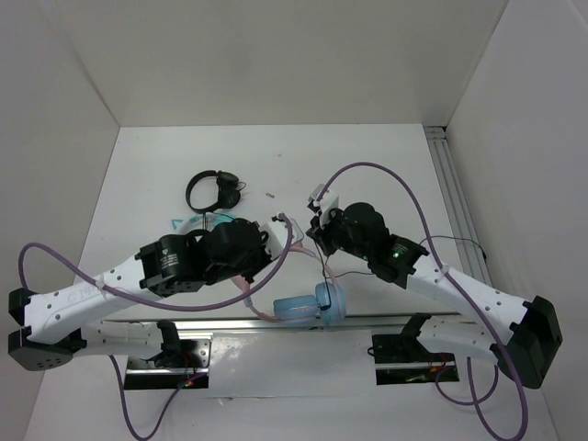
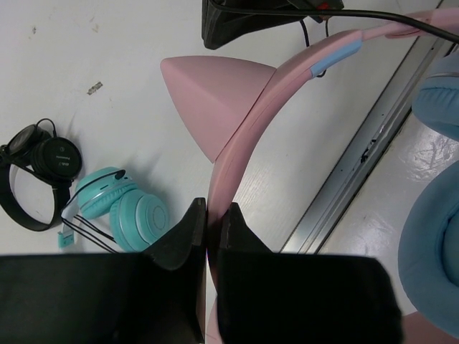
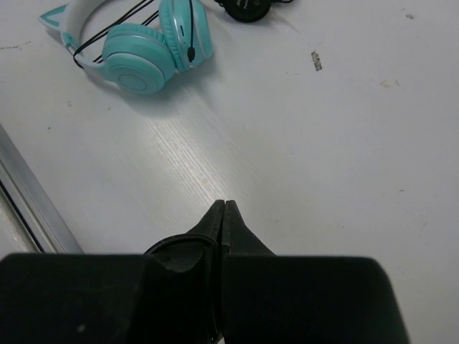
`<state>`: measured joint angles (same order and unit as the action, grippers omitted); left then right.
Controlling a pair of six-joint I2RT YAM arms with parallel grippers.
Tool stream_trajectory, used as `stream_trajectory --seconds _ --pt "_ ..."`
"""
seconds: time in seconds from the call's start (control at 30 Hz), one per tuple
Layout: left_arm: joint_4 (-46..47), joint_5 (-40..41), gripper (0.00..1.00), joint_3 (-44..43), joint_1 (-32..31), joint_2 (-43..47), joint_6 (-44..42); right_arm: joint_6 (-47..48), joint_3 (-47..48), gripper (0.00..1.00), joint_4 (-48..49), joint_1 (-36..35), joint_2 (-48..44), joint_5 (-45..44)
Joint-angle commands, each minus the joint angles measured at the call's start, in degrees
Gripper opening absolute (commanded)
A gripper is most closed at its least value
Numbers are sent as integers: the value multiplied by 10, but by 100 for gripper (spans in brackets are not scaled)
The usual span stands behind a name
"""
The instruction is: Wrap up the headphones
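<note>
My left gripper (image 2: pixel 213 215) is closed on the headphones (image 2: pixel 247 122). Its 2 jaws pinch the pink band (image 2: pixel 237 154) edge-on. The band rises from between them and curves away ahead and to the right. 1 pink cat ear (image 2: pixel 208 100) stands out from the band just ahead of the jaws, on their left side. The 2 light blue cups (image 2: pixel 434 251) sit to the right of these jaws, 1 level with them and 1 further ahead at the frame edge. From above, the cups lie over the rail (image 2: pixel 358 158) at the near side of the table (image 3: pixel 323 143); I cannot tell whether they rest on it. The thin black cable (image 2: pixel 387 18) crosses far ahead of the left jaws, passing over the far end of the band.

My right gripper (image 3: pixel 223 211) has its 2 jaws pressed together tip to tip above bare table. Whether the cable is caught between them, I cannot tell. From above, this gripper sits just beside the left one, and a black strand runs from under it toward the cups.

The teal set (image 3: pixel 147 50) lies on the table far ahead and left of the right jaws, and near the left side of the left jaws. The black set (image 2: pixel 43 165) lies beyond the teal set, further left of the left jaws.
</note>
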<state>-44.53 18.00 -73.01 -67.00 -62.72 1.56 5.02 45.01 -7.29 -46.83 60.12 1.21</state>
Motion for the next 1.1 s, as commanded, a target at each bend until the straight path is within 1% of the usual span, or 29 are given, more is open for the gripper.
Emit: stream_trajectory --seconds 0.0,0.03,0.07,0.17,0.2,0.23,0.27,0.3,0.33,0.37,0.43,0.47,0.53,0.57,0.63,0.67,0.73,0.8,0.83,0.93,0.97,1.03,1.07 --pt "67 -58 0 -13 -18 15 11 3 19 0 46 21 -4 14" --pt "80 -44 0 -13 -18 15 21 9 19 0 52 27 -4 31" --pt "87 -34 0 -13 -18 20 21 9 11 7 61 34 -4 60" --pt "112 2 0 -20 -18 34 32 9 -12 24 90 49 -4 106" --pt "117 16 0 -26 -18 42 40 9 -25 29 99 54 2 139" --pt "124 22 0 -26 -18 48 40 2 -32 29 120 54 2 153" --pt "138 22 0 -26 -18 53 45 -4 -38 30 131 69 7 166" --pt "146 36 0 -26 -18 60 45 -4 -50 34 154 75 14 202" --pt "155 45 0 -26 -18 66 52 -11 -50 36 165 82 20 224" --pt "168 53 0 -26 -18 78 58 -20 -58 38 176 93 28 264" --pt "180 83 0 -26 -18 88 67 -30 -64 40 199 102 54 301" --pt "185 92 0 -26 -18 94 67 -42 -70 43 225 102 63 316" --pt "204 118 0 -26 -18 104 79 -58 -86 43 260 109 90 352" --pt "211 123 0 -26 -18 114 79 -74 -91 43 298 109 100 360" --pt "224 137 0 -26 -18 125 85 -90 -97 43 334 109 129 381" --pt "229 149 0 -26 -18 125 85 -96 -106 43 367 109 139 382" --pt "234 164 0 -26 -18 125 92 -108 -114 43 393 114 163 387" --pt "245 207 0 -33 -18 125 106 -123 -128 43 427 114 179 382" --pt "245 246 0 -38 -18 125 113 -123 -137 39 438 120 196 382" --pt "257 311 0 -38 -18 125 137 -149 -150 33 486 132 230 392" --pt "265 351 0 -38 -18 125 144 -155 -157 32 504 132 239 392" --pt "286 390 0 -27 -18 125 157 -162 -157 32 517 132 254 404" --pt "286 424 0 -27 -18 125 164 -170 -164 32 525 132 265 404"
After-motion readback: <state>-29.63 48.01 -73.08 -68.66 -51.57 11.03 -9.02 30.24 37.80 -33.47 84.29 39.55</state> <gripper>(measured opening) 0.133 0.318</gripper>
